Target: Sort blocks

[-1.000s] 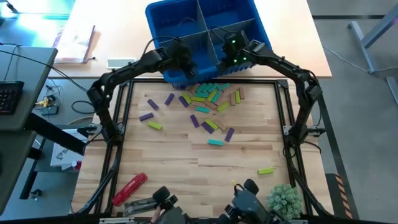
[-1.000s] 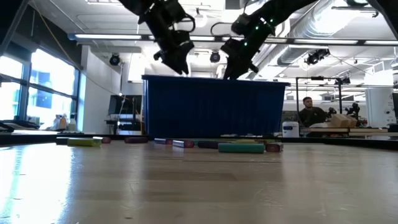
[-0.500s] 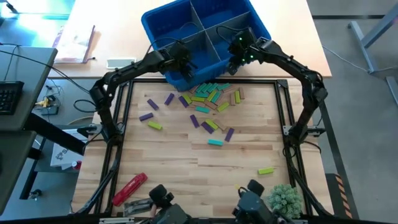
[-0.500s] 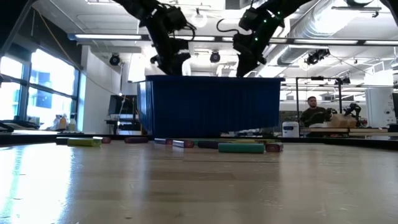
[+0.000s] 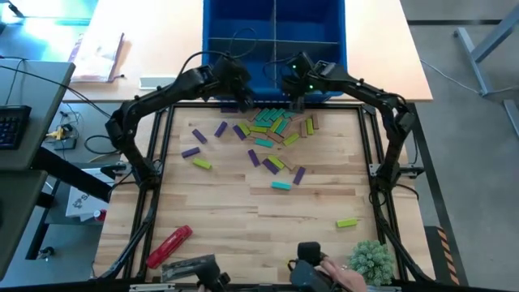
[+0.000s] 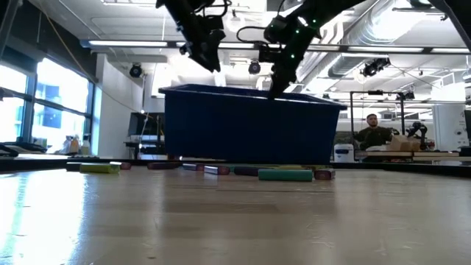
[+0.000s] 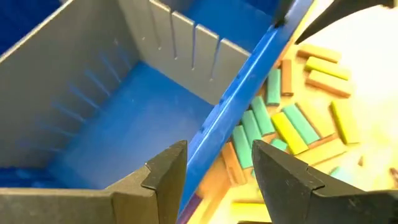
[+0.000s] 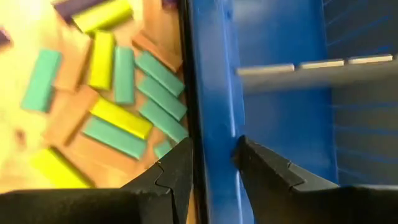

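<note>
At the bin's rim, right arm only, no blocks in hand.

Left gripper (image 5: pixel 235 85): the left wrist view shows its fingers (image 7: pixel 165 177) straddling the near rim of the blue bin (image 5: pixel 243 24), part open above that wall. Jaws wider than the rim. The bin's grey divider (image 7: pixel 155 56) sits just beyond the fingers, and that compartment looks empty.

Right gripper (image 5: pixel 293 81): further along the same rim. Its fingers (image 8: pixel 258 168) are set either side of the blue wall, narrow gap, clamped on the edge. In the low view the bin sits tilted at the far side of the table with only the right arm reaching its top edge.

Blocks (image 5: pixel 272 126): all on the wood just table-side of both grippers, the dense heap close under the bin wall and between the two claws. Purple, lime, teal and tan are mixed and partly overlapping. Strays lie further out toward you, one lime block (image 5: pixel 346 222) well apart near the green plant (image 5: pixel 371 259). A red tool (image 5: pixel 169 245) lies at the near left, not part of the sort.

Handling, my read: the blocks are rigid, light, smooth bars, likely to skid or pivot if you nudge one end. Take each across its short width at mid-length. Start with the strays. The heap gives you little finger room, and closing there risks catching two at once.
</note>
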